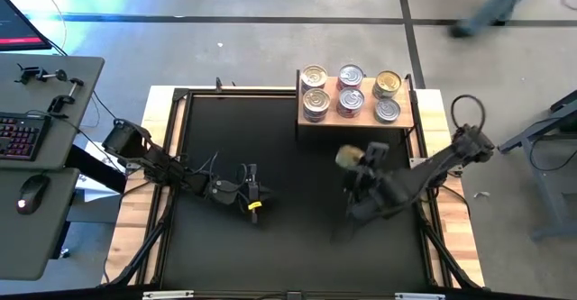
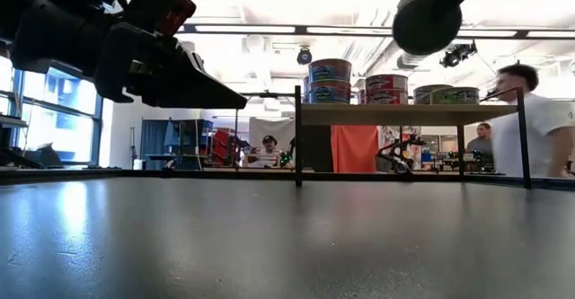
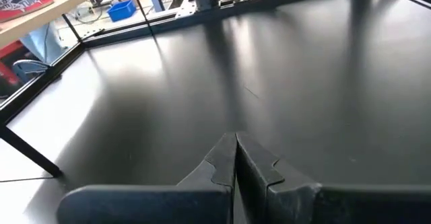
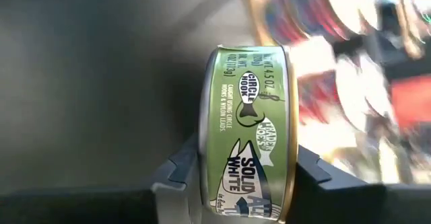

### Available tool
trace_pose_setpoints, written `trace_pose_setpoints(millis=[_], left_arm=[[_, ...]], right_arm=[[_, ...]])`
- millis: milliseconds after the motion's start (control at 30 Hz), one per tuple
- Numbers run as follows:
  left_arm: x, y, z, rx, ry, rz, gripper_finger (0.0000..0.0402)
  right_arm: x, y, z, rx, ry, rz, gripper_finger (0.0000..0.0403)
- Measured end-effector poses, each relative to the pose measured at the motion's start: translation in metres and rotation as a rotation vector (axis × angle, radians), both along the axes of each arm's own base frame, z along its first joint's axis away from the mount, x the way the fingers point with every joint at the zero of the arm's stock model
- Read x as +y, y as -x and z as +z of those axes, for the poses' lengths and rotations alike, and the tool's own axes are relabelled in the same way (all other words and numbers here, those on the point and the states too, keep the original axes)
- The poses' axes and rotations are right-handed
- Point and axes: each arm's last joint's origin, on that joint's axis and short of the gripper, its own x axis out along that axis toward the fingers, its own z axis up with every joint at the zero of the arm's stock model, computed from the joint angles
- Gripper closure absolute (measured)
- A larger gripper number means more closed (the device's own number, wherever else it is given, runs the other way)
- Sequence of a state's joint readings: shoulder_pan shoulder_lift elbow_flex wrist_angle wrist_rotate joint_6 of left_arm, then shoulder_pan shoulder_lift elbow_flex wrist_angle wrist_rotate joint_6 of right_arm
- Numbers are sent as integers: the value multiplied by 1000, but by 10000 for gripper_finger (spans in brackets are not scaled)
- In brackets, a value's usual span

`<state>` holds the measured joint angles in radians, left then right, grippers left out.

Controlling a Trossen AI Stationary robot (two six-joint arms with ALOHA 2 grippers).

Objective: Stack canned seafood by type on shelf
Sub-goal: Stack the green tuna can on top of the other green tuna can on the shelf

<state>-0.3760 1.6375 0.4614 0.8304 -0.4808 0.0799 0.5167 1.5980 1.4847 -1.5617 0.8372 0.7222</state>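
The shelf (image 1: 407, 118), a light-wood board on a black frame, stands at the table's far right and shows in the low view (image 2: 404, 113). Tins stand on it in two rows, some gold-topped and some silver-topped. In the low view some are stacked (image 2: 330, 80). My right gripper (image 1: 353, 161) hovers just in front of the shelf, shut on a green-labelled, gold-rimmed tin (image 4: 246, 130). My left gripper (image 1: 255, 195) hangs over the middle of the table, shut and touching nothing. Its tips (image 3: 236, 143) meet above bare tabletop. My right gripper pinches the green tin between its two fingers, one finger (image 4: 176, 173) on each flat end. The label wall (image 4: 242, 96) faces the wrist camera. The tin stands on edge in the hold, its gold end (image 1: 347, 157) showing from above, and it is lifted clear of the table.
The black tabletop (image 1: 288, 246) lies bare around both arms. A desk with keyboard and mouse (image 1: 27, 138) stands off the table's left side. A person (image 1: 496, 7) walks past beyond the far edge, and people (image 2: 530, 119) stand in the room behind the shelf.
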Motion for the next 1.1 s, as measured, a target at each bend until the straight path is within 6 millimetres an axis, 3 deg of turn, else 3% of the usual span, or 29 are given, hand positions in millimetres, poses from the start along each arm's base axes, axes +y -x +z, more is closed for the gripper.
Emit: trace_pose_setpoints(millis=[300, 467, 733, 933, 1100], left_arm=[[-1, 0, 0, 2, 0, -7, 401], [-1, 0, 0, 2, 0, -7, 401], [-1, 0, 0, 3, 0, -7, 401], [-1, 0, 0, 2, 0, -7, 401], [-1, 0, 0, 2, 1, -7, 401]], right_arm=[[-74, 30, 33, -62, 44, -140, 287], [-108, 48, 41, 10, 80, -178, 287], [-147, 66, 11, 212, 100, -300, 287], [-152, 72, -16, 317, 58, -331, 287], [-152, 74, -26, 352, 96, -330, 277]])
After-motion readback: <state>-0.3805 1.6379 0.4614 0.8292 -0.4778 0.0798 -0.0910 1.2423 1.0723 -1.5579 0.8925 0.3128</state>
